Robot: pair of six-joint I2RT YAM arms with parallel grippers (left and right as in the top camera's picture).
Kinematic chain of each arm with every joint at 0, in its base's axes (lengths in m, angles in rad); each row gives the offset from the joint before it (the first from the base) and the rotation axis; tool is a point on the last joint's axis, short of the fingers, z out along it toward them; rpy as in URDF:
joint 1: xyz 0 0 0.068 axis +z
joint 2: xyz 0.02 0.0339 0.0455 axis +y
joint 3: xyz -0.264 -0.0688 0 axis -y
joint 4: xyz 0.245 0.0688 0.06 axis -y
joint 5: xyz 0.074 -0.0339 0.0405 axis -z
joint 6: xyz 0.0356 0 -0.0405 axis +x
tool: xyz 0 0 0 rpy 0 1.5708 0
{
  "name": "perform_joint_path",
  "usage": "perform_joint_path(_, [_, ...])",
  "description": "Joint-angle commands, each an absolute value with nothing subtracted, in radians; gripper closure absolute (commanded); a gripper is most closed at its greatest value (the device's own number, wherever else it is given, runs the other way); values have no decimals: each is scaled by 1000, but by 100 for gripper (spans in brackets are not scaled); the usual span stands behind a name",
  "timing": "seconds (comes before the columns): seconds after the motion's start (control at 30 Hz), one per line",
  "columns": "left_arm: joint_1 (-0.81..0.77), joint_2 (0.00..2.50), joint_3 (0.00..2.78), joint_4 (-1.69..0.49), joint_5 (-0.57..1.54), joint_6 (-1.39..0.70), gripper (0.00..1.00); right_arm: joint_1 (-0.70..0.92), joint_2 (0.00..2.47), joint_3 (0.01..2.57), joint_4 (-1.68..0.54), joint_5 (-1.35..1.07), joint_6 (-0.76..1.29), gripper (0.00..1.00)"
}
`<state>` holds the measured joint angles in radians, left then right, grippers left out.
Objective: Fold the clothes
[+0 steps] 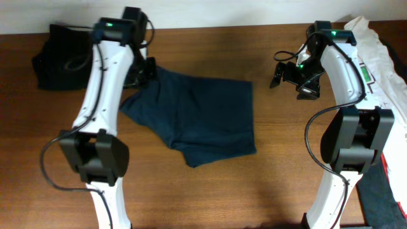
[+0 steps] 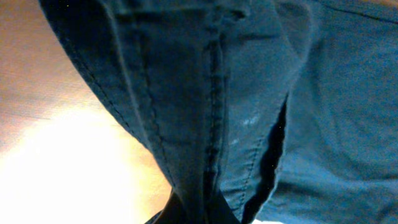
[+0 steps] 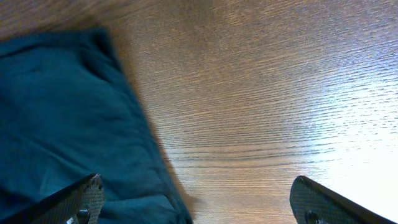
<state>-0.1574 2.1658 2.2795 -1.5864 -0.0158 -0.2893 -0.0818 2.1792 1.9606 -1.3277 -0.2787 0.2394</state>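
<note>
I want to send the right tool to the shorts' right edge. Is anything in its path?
Nothing visible. Between the open right tool and the shorts there is only bare table. The white cloth lies on the arm's other side, at the table's right edge.

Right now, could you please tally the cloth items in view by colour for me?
Blue shorts: 1
Black garment: 1
White cloth: 1
Total: 3
</note>
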Motion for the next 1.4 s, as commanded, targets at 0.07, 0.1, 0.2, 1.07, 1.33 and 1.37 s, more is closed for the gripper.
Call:
perform_joint_path(0.07, [-111, 2028, 2294, -1688, -70, -302, 99, -86, 2183, 1967, -1327, -277, 245, 1])
perform_joint_path(0.1, [-107, 2016, 2294, -1688, -78, -298, 99, -86, 2183, 1967, -1324, -278, 245, 1])
perform_joint_path(0.2, [-106, 1966, 2302, -1687, -75, -303, 100, -86, 2183, 1967, -1320, -278, 245, 1])
perform_joint_path(1.07, [-474, 2294, 2287, -1380, 90, -313, 38, -86, 2183, 1967, -1321, -429, 245, 1])
perform_joint_path(1.33, [-288, 2264, 2539, -1582, 31, -304, 38, -84, 2183, 1967, -1320, -699, 174, 1])
perform_joint_path(1.37, [-237, 2264, 2560, -1600, 30, -315, 38, -80, 2183, 1967, -1320, -712, 173, 1])
